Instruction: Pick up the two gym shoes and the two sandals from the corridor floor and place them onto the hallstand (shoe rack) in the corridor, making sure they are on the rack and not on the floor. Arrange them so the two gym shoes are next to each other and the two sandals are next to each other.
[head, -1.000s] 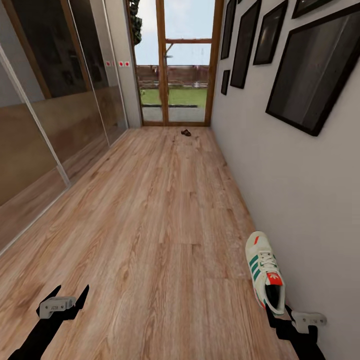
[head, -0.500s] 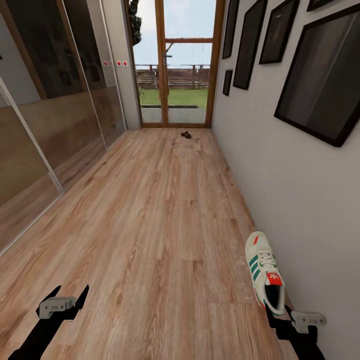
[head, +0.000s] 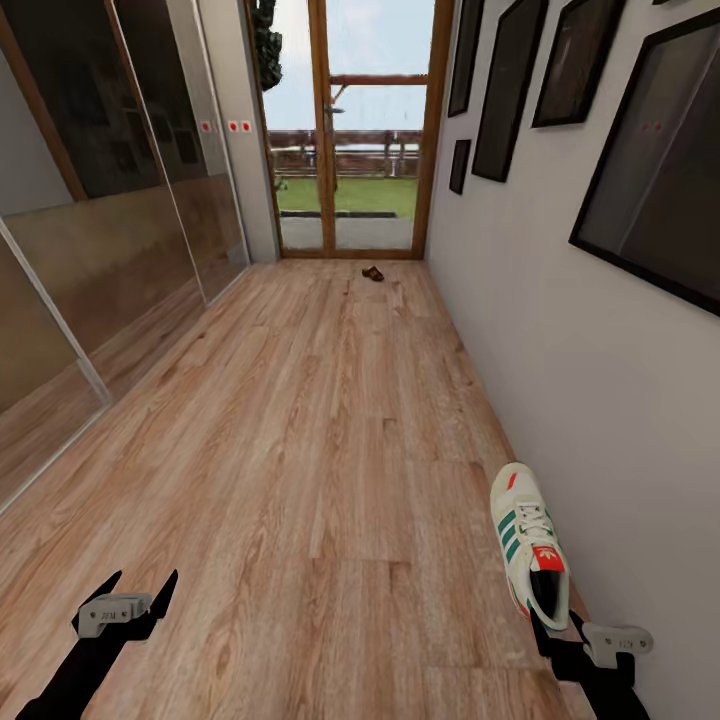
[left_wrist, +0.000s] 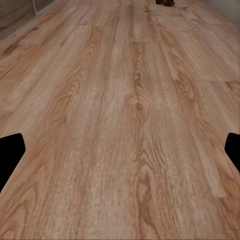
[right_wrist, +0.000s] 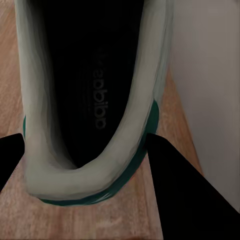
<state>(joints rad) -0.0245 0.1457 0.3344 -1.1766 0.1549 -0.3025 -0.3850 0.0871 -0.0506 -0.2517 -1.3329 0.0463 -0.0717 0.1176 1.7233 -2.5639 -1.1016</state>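
Holding the heel of a cream-white low gym shoe with green side stripes and a red-orange tongue label (head: 529, 552), the right pincer (head: 556, 634) carries it well above the warm brown wood-plank corridor floor (head: 330, 450). In the right wrist view the two dark fingers sit either side of the shoe's heel collar (right_wrist: 90, 165), so I judge them pinched on the heel rim. The shoe's long axis runs straight ahead of that pincer, toe pointing down the corridor, roughly parallel to the pale grey wall (head: 560, 380) hung with dark-framed pictures (head: 655, 160), and it rides close beside that wall.

The left pincer (head: 125, 597) hangs spread and empty, well apart from the shoe, over bare planks.

Far ahead, near the wood-framed glass door (head: 348, 130), a small dark maroon-brown sandal (head: 372, 273) lies on the floor, slightly toward the right wall; it shows too in the left wrist view (left_wrist: 165, 2). It is too small to read its heading. Being free, the left arm looks the likelier one to take it.

Between robot and sandal the floor is open, bounded by the wall on the right and glossy mirrored sliding panels (head: 120, 250) on the left. Room is tightest on the right, where shoe and arm run near the wall.
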